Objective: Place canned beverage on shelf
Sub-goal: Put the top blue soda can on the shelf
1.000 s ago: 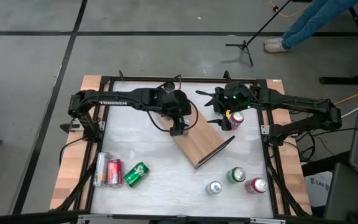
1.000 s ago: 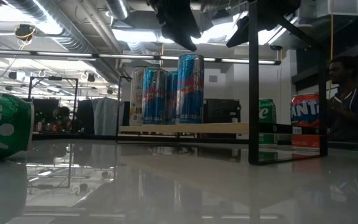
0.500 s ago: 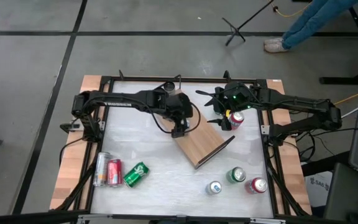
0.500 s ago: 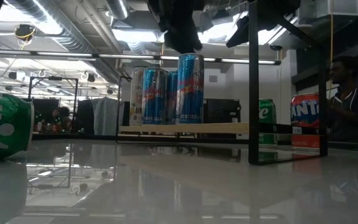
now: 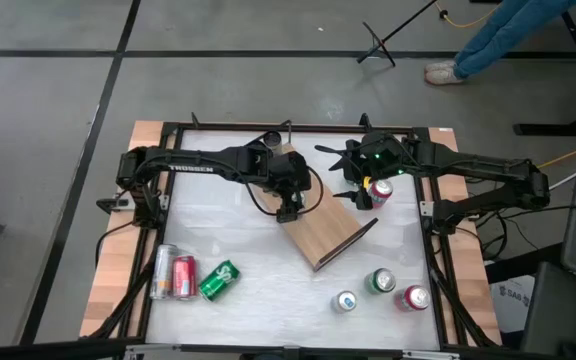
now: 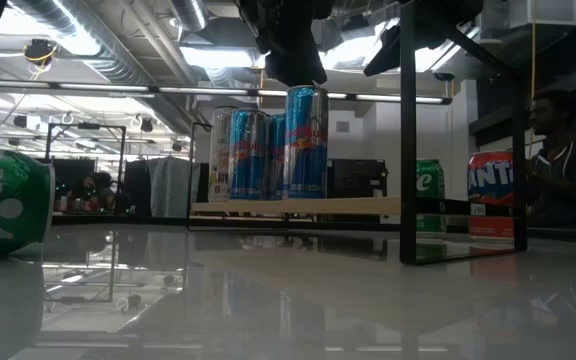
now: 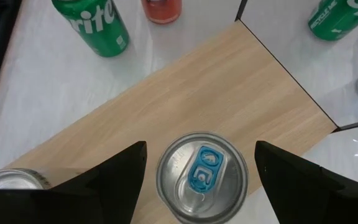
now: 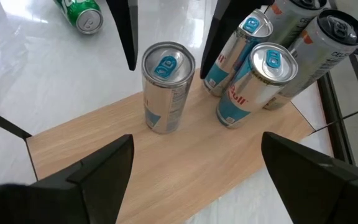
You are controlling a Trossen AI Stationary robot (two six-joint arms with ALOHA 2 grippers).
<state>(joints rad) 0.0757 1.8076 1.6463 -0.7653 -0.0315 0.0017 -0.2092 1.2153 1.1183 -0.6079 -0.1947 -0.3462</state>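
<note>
From above, the left gripper [image 5: 288, 207] hung over the far-left half of the shelf [image 5: 325, 232], the light wooden board lying at a slant in the middle of the table [image 5: 228, 230]. The right gripper [image 5: 353, 190] sat just off the shelf's far corner, with a red can [image 5: 380, 191] right beside it. Well away from the left gripper, near the table's left edge, three cans lay on their sides [image 5: 190, 278]. Three more cans [image 5: 380, 290] stood well clear of the right gripper, beyond the shelf's black end rail.

At table height, tall blue-and-silver cans [image 6: 268, 142] stood upright on the shelf [image 6: 298, 207], and the left gripper's dark fingers [image 6: 288, 45] hung just above the tallest-looking one [image 6: 306, 142], not touching it. A green can [image 6: 6, 205] lay on its side close to the camera. A person [image 6: 563, 165] sat in the room behind.

In the left wrist view, the fingers [image 7: 114, 177] were spread wide, with an upright silver can [image 7: 202, 177] standing on the shelf [image 7: 229, 93] directly between them and a gap on each side.

In the right wrist view, the right gripper's fingers [image 8: 98, 171] were also spread apart, holding nothing. Ahead of them the shelf [image 8: 185, 162] carried a lone can [image 8: 165, 87] framed by the left gripper's two fingers, and a tight cluster of cans [image 8: 266, 68] just beside it.
</note>
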